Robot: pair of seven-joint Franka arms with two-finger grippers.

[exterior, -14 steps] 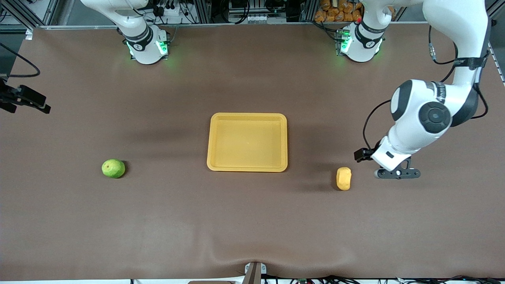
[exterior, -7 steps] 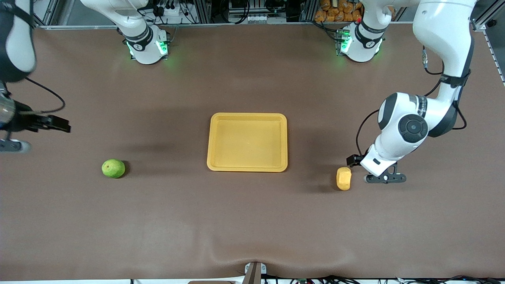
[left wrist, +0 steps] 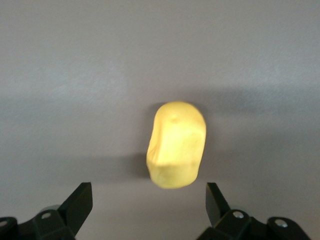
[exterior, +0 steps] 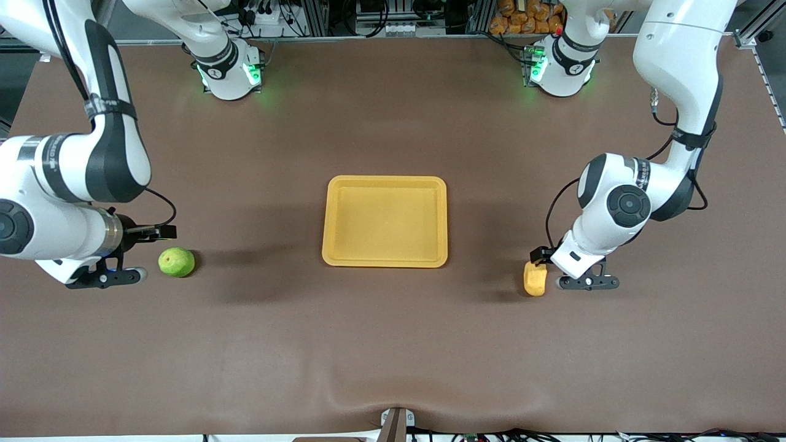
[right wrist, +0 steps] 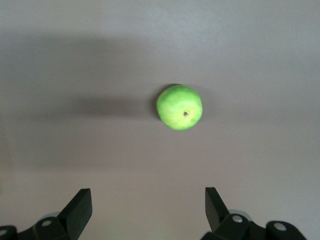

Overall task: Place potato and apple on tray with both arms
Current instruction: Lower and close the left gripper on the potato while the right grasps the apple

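Brown table point(exterior: 393, 344) is lying bare around the yellow tray point(exterior: 385, 182). Both arms are bending down: the right gripper point(exterior: 105, 277), jaws spread, is hanging high above the apple point(exterior: 176, 262); the left gripper point(exterior: 586, 282), spread too, is hanging just beside the potato point(exterior: 535, 282).
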